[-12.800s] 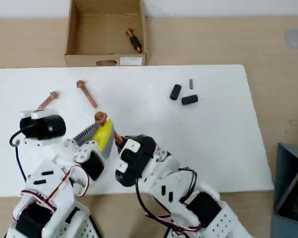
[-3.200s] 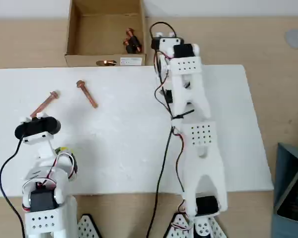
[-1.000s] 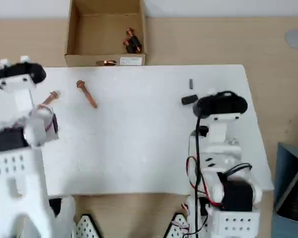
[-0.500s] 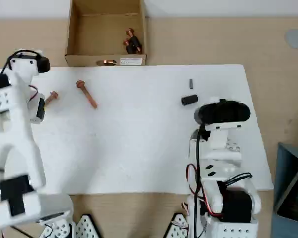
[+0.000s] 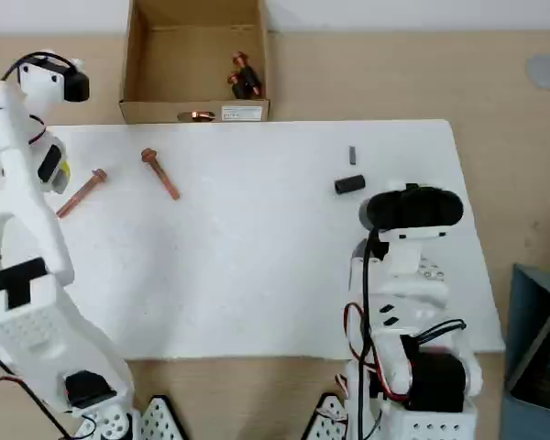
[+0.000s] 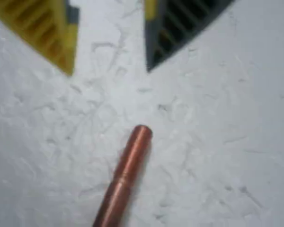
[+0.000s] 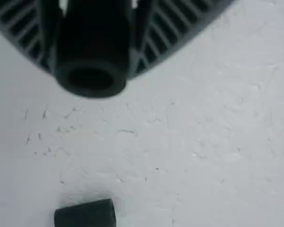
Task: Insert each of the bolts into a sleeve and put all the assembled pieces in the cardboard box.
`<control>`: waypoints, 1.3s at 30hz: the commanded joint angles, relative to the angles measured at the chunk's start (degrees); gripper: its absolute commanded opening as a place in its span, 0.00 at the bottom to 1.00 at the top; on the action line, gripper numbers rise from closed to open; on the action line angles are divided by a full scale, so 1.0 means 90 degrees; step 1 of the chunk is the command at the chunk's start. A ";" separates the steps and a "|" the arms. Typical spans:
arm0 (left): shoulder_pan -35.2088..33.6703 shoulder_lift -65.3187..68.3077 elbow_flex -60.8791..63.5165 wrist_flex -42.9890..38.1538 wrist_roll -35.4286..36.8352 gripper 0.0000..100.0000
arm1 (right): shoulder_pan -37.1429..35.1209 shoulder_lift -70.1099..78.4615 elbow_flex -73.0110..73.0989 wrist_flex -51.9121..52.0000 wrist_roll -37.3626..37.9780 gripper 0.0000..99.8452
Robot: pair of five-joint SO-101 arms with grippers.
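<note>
Two copper bolts lie on the white mat [image 5: 257,275]: one bolt [image 5: 81,192] at the far left, another bolt [image 5: 160,174] to its right. My left gripper [image 6: 109,38] hangs open just beside the shank end of the left bolt [image 6: 128,175], with its yellow finger [image 6: 47,33] and dark finger [image 6: 180,28] apart. My right gripper [image 7: 92,47] is shut on a black sleeve [image 7: 91,66], held above the mat. A second black sleeve [image 5: 349,184] lies on the mat just beyond it, also seen as the lying sleeve [image 7: 85,213]. The cardboard box [image 5: 142,64] holds assembled pieces [image 5: 243,75].
A small dark pin [image 5: 352,156] lies behind the loose sleeve. A copper piece [image 5: 199,116] shows at the box's front wall. A grey bin [image 5: 536,339] stands off the mat at the right. The mat's middle is bare.
The left arm has stretched out toward the far left, taking its gripper off the left bolt. The right arm has barely moved and still holds the sleeve.
</note>
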 commanded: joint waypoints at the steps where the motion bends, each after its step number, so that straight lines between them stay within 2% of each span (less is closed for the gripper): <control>1: -0.0059 0.0269 -0.0508 0.0059 -0.0342 0.12 | 0.0054 -0.0044 0.0005 -0.0107 0.0068 0.01; 9: 0.0039 0.1128 -0.1055 0.0020 -0.0996 0.12 | 0.0044 -0.0044 0.0190 -0.0137 0.0068 0.01; 21: 0.0469 0.2886 -0.3009 0.0049 -0.1084 0.12 | 0.0044 -0.0044 0.0200 -0.0137 0.0068 0.01; 39: 0.0703 0.3746 -0.3136 0.0020 -0.0967 0.12 | 0.0044 -0.0044 0.0200 -0.0137 0.0068 0.01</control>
